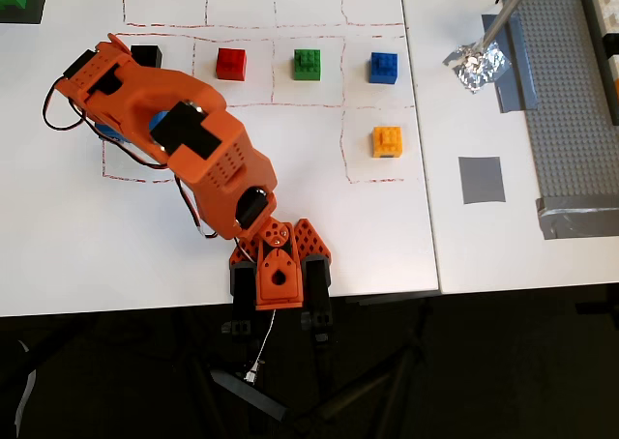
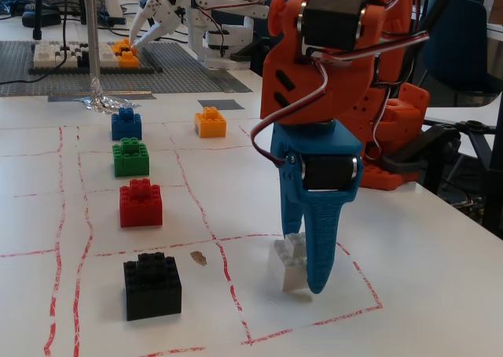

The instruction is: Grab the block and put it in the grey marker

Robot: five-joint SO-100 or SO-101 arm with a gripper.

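While the orange arm (image 1: 193, 159) folds over the white table (image 1: 87, 255) in the overhead view, we see its blue gripper (image 2: 302, 274) reaching straight down in the fixed view, inside a red-outlined square drawn on the tabletop. Right at the blue finger (image 2: 318, 239) sits the block (image 2: 291, 264), a small white studded brick that looks slightly tilted, touching the finger on its left side as the fixed view shows it. We make out only one finger clearly, so we cannot tell whether the jaws pinch the block or merely stand against it. From overhead the block is hidden under the arm. We find the grey marker (image 1: 482, 180) well apart from it, a flat grey square on the neighbouring white board at the right of the overhead view; in the fixed view it shows as a thin grey patch (image 2: 221, 104) far back. Between them lie the coloured bricks: black (image 2: 152, 285), red (image 2: 141, 203), green (image 2: 130, 157) and blue (image 2: 126, 124) in a row, and the orange brick (image 2: 210, 123) nearest the marker. Beside the marker sits crumpled foil (image 1: 476, 65) at the foot of a metal rod.
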